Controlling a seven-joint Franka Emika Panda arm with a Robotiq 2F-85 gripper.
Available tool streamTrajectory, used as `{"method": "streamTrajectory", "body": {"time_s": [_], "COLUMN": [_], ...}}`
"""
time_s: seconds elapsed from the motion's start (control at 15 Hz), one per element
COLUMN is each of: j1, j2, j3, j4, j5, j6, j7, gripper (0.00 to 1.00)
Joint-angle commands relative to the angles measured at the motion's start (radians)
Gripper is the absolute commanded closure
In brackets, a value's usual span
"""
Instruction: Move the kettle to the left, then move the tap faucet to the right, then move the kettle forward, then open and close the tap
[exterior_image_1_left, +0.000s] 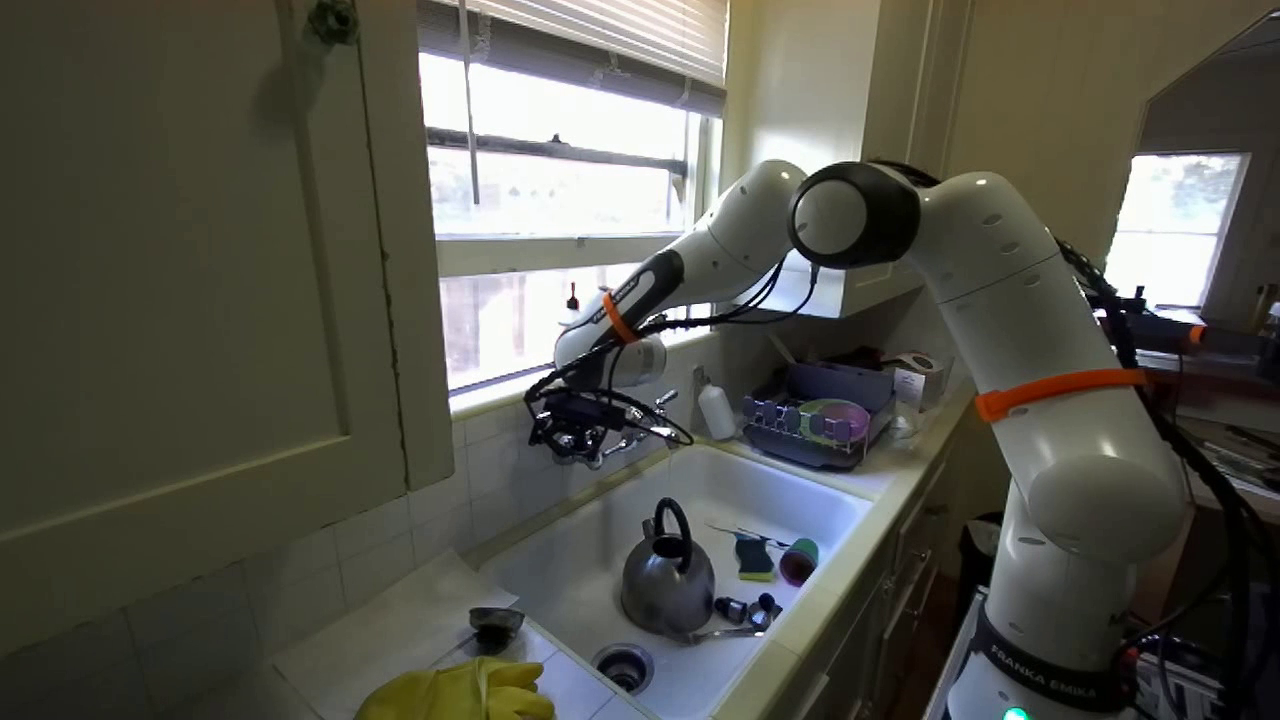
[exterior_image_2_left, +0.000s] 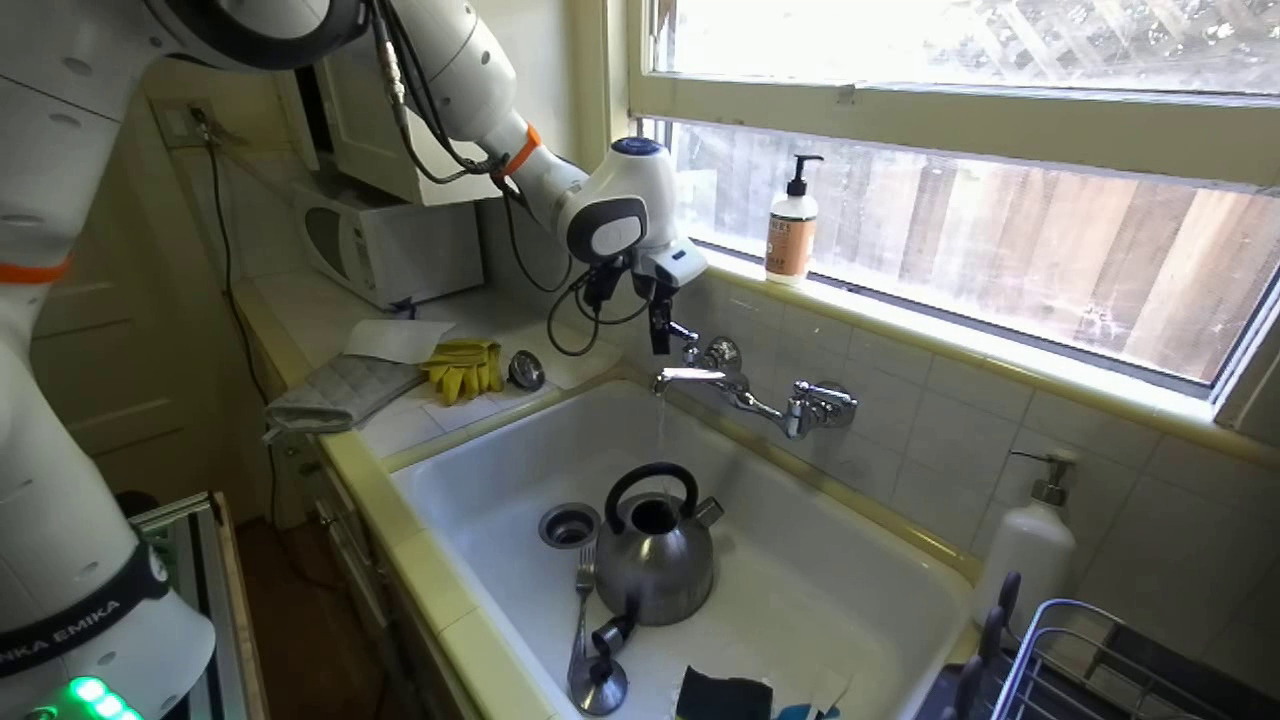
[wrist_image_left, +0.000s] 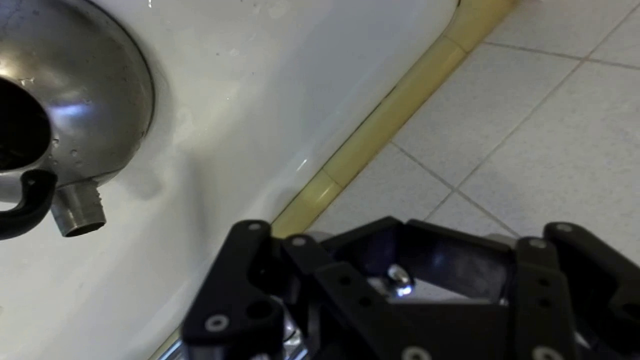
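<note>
The kettle (exterior_image_2_left: 655, 578) stands upright on the floor of the sink (exterior_image_2_left: 820, 560), near the drain (exterior_image_2_left: 568, 526), as it can be seen in both exterior views. Its body is squat and rounded, of grey metal that is shiny, with soft reflections on the shoulder. Over the top goes an arched black handle (exterior_image_2_left: 650, 470), and below it the round opening (exterior_image_2_left: 655, 515) lies bare and looks dark inside. The short spout (wrist_image_left: 79, 207) of the kettle is turned to the wall side of the sink; in the wrist view some drops of water sit on the metal around it. The tap faucet (exterior_image_2_left: 738, 386), bright chrome with two knobs, is fixed on the tiled wall (exterior_image_2_left: 900, 440) above the sink, and its swivel spout reaches over the sink. From there a thin stream of water (exterior_image_2_left: 660, 425) comes down in the direction of the kettle. The gripper (wrist_image_left: 403, 230) is above the wall-side edge of the sink, beside one knob (exterior_image_2_left: 690, 342); its fingers meet at the tips. Whether they touch this knob, I cannot tell. A fork (exterior_image_2_left: 584, 585) lies in the sink, just beside the kettle.
</note>
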Motion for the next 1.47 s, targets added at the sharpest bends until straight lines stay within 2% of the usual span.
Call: {"method": "streamTrajectory", "body": {"time_s": [0.0, 0.33, 0.4, 0.47, 1.0, 1.13, 1.4], "j1": [-0.016, -0.027, -0.026, -0.032, -0.019, -0.024, -0.052], "j2": [0.054, 0.028, 0.013, 0.001, -0.089, -0.118, -0.202], "j3": [0.03, 0.043, 0.04, 0.046, 0.031, 0.022, 0.002], "j4": [0.105, 0.072, 0.052, 0.031, -0.101, -0.142, -0.242], "j5": [0.047, 0.074, 0.07, 0.071, 0.036, 0.026, 0.001], "j6": [0.045, 0.031, 0.017, 0.012, -0.059, -0.092, -0.182], "j7": [-0.011, -0.031, -0.033, -0.052, -0.113, -0.13, -0.186], "gripper": [1.0, 1.0, 0.92, 0.74, 0.14, 0.02, 0.0]}}
